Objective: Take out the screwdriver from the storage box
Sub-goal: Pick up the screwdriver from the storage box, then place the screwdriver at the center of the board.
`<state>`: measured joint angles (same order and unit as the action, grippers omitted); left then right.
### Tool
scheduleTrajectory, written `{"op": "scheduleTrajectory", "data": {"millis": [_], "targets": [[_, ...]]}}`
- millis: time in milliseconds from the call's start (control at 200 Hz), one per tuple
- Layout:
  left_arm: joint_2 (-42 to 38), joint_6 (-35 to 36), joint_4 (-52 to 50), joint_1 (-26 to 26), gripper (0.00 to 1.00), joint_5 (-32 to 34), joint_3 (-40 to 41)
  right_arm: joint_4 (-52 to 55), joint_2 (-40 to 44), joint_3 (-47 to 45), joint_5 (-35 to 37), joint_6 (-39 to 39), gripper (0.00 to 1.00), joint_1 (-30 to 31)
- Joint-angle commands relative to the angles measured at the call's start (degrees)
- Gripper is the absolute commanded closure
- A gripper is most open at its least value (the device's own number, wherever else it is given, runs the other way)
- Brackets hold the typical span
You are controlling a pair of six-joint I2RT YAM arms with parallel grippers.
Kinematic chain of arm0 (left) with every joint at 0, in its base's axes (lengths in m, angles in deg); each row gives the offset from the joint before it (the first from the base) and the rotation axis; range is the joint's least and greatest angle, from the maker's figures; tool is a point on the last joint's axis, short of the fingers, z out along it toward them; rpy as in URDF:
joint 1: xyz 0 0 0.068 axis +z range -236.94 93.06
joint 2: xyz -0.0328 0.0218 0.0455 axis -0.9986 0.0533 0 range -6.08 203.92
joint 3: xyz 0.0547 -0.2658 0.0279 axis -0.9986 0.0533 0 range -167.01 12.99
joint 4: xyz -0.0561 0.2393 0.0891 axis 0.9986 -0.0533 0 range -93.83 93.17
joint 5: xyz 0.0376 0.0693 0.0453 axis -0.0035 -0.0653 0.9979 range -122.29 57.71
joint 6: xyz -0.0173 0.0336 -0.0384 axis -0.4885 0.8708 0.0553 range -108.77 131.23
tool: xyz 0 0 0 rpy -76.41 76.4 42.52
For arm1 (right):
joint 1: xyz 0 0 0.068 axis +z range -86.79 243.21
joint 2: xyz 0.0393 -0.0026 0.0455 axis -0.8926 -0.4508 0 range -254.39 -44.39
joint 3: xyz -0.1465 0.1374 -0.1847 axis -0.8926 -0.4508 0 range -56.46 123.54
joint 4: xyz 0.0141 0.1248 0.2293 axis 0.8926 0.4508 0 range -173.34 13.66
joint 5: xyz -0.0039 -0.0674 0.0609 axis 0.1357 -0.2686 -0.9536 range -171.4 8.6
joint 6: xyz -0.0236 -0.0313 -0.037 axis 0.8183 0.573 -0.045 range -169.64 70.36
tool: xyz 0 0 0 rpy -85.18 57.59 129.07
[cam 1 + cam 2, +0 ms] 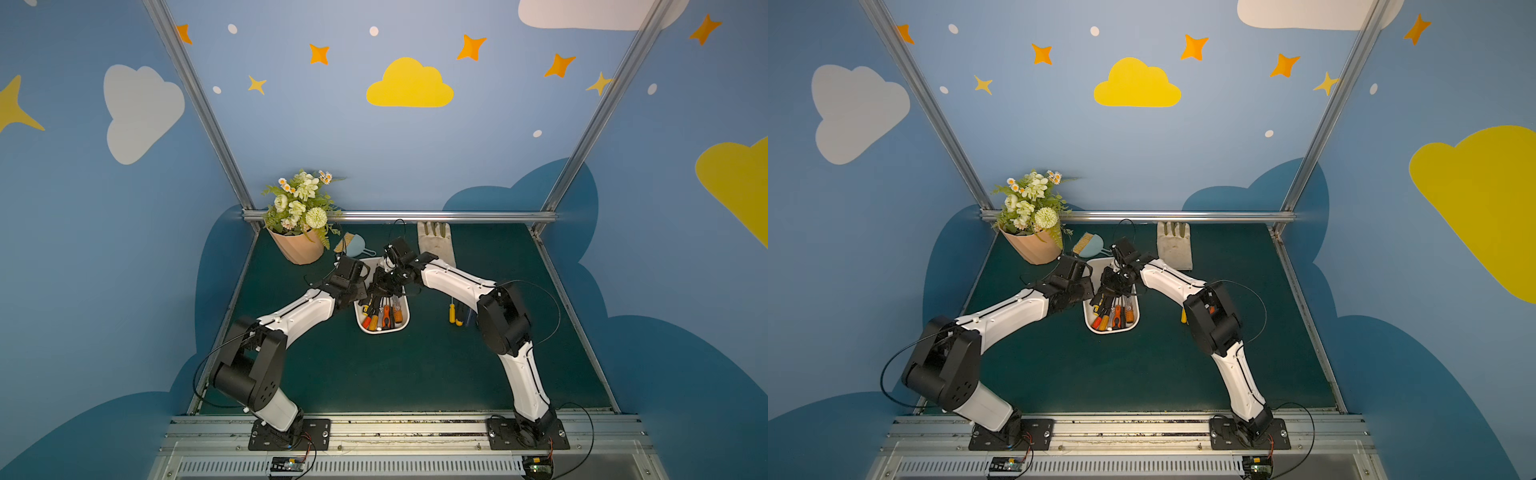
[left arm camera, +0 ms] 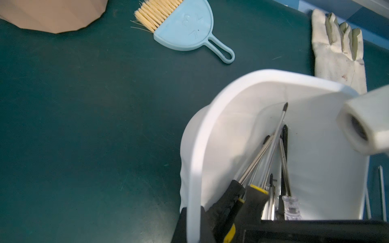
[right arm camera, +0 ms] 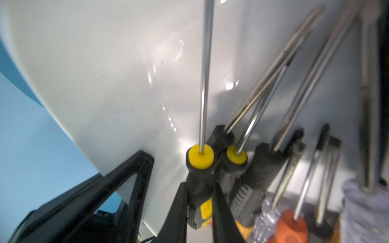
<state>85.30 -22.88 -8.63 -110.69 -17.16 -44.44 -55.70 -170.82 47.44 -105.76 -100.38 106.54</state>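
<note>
The white storage box [image 1: 384, 331] [image 1: 1111, 331] lies mid-table with several screwdrivers in it, handles toward the near end. My left gripper [image 2: 193, 212] is shut on the box's side wall [image 2: 231, 84], one finger inside and one outside. In both top views it sits at the box's left edge [image 1: 360, 297] [image 1: 1088, 297]. My right gripper [image 3: 200, 187] reaches into the box [image 1: 380, 291] and is shut on the black-and-yellow handle of a screwdriver [image 3: 201, 160]. That screwdriver's steel shaft runs along the box wall [image 3: 105, 73].
Orange-handled screwdrivers [image 1: 386, 316] stay in the box. A yellow screwdriver [image 1: 451, 312] lies on the green mat to the right. A white glove [image 1: 436, 241], a blue dustpan with brush [image 1: 353, 246] and a peach flower pot [image 1: 296, 249] stand behind.
</note>
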Motion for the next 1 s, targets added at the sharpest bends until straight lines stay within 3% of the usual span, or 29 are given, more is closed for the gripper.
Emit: {"op": "scheduleTrajectory", "data": {"millis": [0,360,641,996], "targets": [[-1.66,-0.88,3.26,0.11,0.98,0.42,-2.77,-1.22,4.39,-2.25,1.00,2.14,1.00,-0.20],[-1.90,-1.04,2.57,0.27,0.98,1.12,-3.01,-1.17,9.91,-5.26,-0.43,5.13,1.00,-2.56],[-1.64,-1.18,1.43,0.35,0.98,2.26,-3.50,8.85,14.98,-4.67,-0.54,15.56,1.00,-6.86],[-1.86,-1.51,0.81,0.36,0.98,2.99,-3.52,28.03,17.79,-7.22,12.31,27.26,1.00,-14.61]]}}
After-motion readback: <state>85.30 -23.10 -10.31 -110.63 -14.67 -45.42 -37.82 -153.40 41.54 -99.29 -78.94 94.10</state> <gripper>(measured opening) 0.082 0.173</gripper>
